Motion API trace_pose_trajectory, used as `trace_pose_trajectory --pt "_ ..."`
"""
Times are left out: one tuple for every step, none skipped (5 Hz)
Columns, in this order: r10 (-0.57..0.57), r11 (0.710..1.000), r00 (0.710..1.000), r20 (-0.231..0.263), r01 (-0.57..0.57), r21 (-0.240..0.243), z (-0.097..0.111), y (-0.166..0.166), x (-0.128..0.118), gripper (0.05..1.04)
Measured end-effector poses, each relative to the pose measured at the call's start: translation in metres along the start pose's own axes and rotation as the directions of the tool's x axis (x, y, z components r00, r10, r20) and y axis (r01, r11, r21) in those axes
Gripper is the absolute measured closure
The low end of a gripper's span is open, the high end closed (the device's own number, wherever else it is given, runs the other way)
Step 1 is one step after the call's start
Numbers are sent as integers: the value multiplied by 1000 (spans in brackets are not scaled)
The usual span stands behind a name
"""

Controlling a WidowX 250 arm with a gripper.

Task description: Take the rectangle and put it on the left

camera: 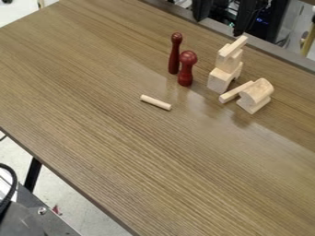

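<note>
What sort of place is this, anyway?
Probably a lab or workshop: wooden blocks and dark red pegs stand on a plain wood-grain table, with dark equipment showing small blue lights behind it.

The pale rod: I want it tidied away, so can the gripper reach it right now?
Probably yes. The rod lies on bare table, touching nothing. The gripper is at the top edge, jaws apart; the stout red pin stands along the way, so passing above it looks wise.

Wood-grained surface (123,152) is carrying two upright red pegs (187,69); pale dowel (156,103) is lying near; pale wooden blocks (219,81) are standing grouped.
</note>
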State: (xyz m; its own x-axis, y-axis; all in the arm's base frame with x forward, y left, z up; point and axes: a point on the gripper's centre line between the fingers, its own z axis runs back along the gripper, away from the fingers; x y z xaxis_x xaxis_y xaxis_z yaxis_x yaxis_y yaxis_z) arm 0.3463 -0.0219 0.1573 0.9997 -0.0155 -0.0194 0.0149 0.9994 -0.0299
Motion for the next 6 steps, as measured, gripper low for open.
trace_pose_trajectory --pt "0 1000 999 -46 0 2 -15 0 -1 83" --pt "-14 1000 997 -74 14 2 -27 1 -6 83" --pt "-42 999 996 -75 42 -5 -37 -5 -7 83" --pt "-66 998 996 -57 65 -25 -38 -14 -4 83" --pt "-99 993 994 -46 97 -61 -47 -35 0 83" --pt "-101 990 995 26 103 -92 -47 -47 10 83"
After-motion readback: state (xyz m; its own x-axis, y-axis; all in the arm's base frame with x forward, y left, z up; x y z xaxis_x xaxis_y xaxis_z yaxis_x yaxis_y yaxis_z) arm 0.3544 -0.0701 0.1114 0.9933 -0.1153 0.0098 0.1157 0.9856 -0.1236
